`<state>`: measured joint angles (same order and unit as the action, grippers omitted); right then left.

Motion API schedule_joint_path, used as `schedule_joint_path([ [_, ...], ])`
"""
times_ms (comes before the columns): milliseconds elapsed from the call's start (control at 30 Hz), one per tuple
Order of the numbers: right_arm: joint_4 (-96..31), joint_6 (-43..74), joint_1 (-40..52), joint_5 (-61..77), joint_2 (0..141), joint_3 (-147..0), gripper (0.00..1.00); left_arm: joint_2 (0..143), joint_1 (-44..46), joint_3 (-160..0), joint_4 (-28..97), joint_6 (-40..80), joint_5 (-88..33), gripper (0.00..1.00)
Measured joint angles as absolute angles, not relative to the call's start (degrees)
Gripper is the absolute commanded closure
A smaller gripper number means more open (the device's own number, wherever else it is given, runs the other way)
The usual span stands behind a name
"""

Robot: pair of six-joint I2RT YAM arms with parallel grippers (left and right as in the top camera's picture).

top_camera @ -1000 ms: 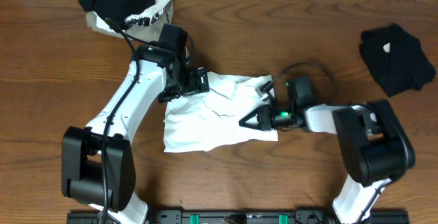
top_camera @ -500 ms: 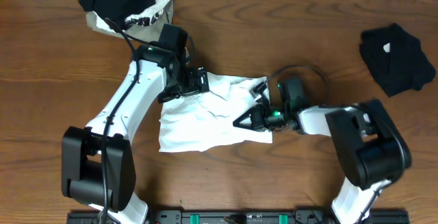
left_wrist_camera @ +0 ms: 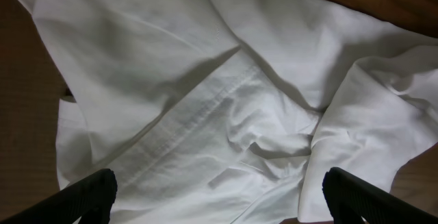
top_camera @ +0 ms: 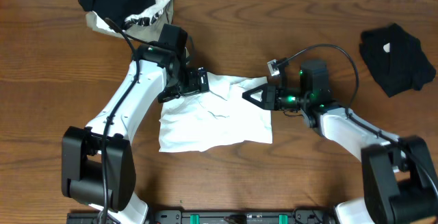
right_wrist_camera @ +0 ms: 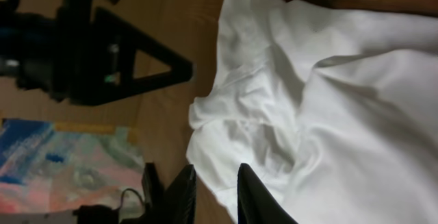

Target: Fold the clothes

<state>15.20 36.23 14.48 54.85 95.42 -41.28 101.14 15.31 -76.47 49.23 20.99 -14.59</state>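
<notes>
One white T-shirt (top_camera: pixel 215 118) lies rumpled directly beneath the left gripper (left_wrist_camera: pixel 219 193), whose fingers (left_wrist_camera: pixel 92 195) stand released and wide apart, clasping nothing. The right gripper (right_wrist_camera: pixel 213 186) hangs over the shirt's edge, its fingers (right_wrist_camera: pixel 179 190) parted by a slit with no cloth between them. Well beyond the right fingers lies one black garment (top_camera: pixel 397 58) bearing a white mark too small to read. Well beyond the left fingers sits one heap (top_camera: pixel 126 5), black cloth over white with illegible black print.

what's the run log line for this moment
white T-shirt: rumpled | left pincer: open above it | right pincer: slightly parted at its edge
</notes>
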Motion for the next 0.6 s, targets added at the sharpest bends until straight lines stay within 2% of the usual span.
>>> schedule_joint_path([
  [400, 32.49, 42.61, 14.5, 54.17, 109.6, -41.21, 0.81, 101.14, 15.31, -76.47, 49.04, 20.99, -14.57, 0.02],
  [600, 34.63, 45.25, 14.5, 54.17, 116.64, -42.15, 0.81, 101.14, 15.31, -76.47, 49.1, 20.99, -14.59, 0.02],
])
